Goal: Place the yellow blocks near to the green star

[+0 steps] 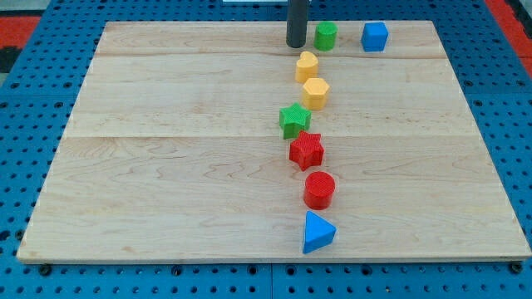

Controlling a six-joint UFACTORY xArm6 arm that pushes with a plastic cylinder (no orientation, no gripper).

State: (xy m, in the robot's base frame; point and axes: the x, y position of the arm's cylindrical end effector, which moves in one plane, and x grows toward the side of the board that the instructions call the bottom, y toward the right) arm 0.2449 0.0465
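Observation:
The green star (293,120) lies near the board's middle. A yellow hexagon block (315,93) sits just up and right of it, nearly touching. A second yellow block (307,66), rounded at the top, sits just above the hexagon. My tip (295,44) stands at the view's top, just above and left of the upper yellow block and just left of a green cylinder-like block (325,36). The tip touches no block.
A blue cube (375,36) lies at the top right. Below the green star run a red star (306,150), a red cylinder (319,189) and a blue triangle (317,232). The wooden board (166,149) rests on a blue pegboard.

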